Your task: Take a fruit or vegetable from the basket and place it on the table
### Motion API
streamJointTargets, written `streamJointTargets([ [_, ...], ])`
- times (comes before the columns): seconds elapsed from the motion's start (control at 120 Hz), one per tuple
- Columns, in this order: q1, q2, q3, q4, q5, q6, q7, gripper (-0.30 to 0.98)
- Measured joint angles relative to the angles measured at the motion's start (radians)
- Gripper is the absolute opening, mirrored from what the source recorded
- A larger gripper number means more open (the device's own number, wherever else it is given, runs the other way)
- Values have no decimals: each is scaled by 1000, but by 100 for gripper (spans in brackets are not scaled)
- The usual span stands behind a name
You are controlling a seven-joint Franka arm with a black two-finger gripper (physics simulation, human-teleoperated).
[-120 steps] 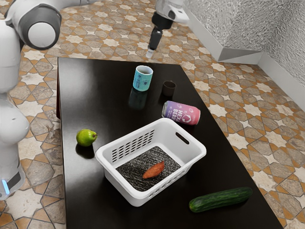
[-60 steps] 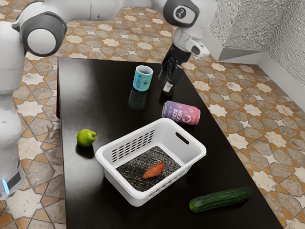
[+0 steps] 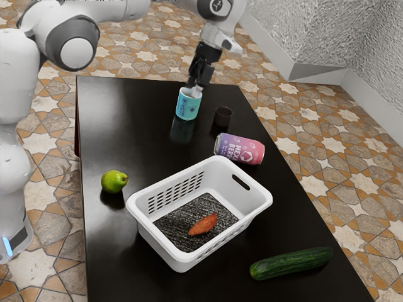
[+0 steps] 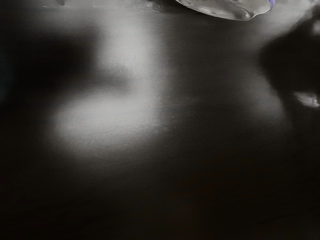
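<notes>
Compared with the preceding exterior frame, the gripper (image 3: 194, 90) has shifted toward the exterior view's left and higher in that view, from in front of the small dark cup (image 3: 223, 116) to a position overlapping the rim of the turquoise mug (image 3: 187, 104). Contact between gripper and mug cannot be determined, nor can it be told whether the gripper is released or clenched. The reddish-brown vegetable (image 3: 203, 224), elongated and tapered, lies on the speckled dark floor of the white basket (image 3: 165, 247), toward the near side of its interior. The basket stands upright on the glossy black table (image 3: 104, 132), with slotted walls and an oblong opening at its far right end. A green pear (image 3: 114, 182) rests on the table to the left of the basket; a cucumber (image 3: 291, 263) lies at the near right, apart from the basket. A purple-and-pink can (image 3: 239, 149) lies on its side just beyond the basket's far right end, nearer than the mug and the cup. In the wrist view, pale blurred reflections cross a dark surface, beside a silvery rounded form (image 4: 227, 9) with a trace of purple at its edge.
</notes>
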Motion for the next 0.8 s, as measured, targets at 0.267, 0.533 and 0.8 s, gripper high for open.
streamJointTargets([
  [0.267,-168,19,10,79,142,-56,-559,69],
  [0.533,-252,-16,30,94,367,-124,-674,69],
  [0.8,-237,-23,22,92,104,-47,-785,69],
])
